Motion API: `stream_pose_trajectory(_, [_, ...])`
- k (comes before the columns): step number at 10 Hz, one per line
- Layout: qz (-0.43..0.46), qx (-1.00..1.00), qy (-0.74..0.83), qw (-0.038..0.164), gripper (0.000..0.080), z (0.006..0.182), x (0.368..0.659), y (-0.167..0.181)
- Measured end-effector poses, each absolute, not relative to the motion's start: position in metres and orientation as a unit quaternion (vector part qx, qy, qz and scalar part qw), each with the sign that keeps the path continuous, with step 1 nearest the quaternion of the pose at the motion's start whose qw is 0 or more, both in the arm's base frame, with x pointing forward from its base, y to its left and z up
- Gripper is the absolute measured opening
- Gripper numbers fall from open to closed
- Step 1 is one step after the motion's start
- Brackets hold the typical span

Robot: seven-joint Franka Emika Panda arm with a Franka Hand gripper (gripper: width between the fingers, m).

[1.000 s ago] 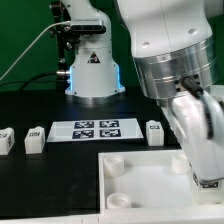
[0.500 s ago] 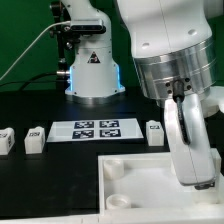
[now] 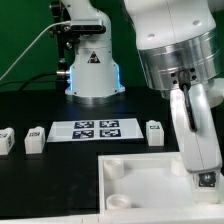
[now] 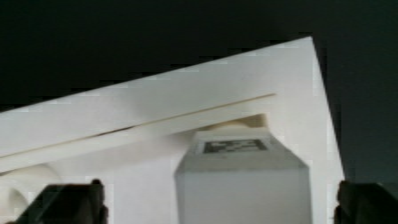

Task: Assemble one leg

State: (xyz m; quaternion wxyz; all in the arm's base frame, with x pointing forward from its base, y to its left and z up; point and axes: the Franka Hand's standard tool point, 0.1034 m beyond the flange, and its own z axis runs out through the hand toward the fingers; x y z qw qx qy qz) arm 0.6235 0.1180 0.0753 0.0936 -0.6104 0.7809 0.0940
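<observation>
Exterior view: arm hung low over the panel point(image 3: 140, 170), wrist pointing down.
Gripper point(image 4: 214, 200): fingers apart, straddling one leg point(image 4: 235, 185).
Leg spot: standing on the panel's corner, between the fingertips.

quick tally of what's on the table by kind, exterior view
Legs standing loose on the table: 3 — leg, leg, leg
White square panel: 1
Marker board: 1
Total: 5
The wrist view shows one more leg between the hand's fingers.
</observation>
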Motion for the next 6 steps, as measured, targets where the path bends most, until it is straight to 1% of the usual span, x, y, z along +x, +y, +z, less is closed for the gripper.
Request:
stream_pose_trajectory(3, [0.092, -0.614, 0.778, 0.098, 0.0649, 0.0878, 0.6207, 0.1232])
stream_pose_trajectory(6, [0.093, -0.615, 0.777, 0.098, 0.0649, 0.0868, 0.6202, 0.1236])
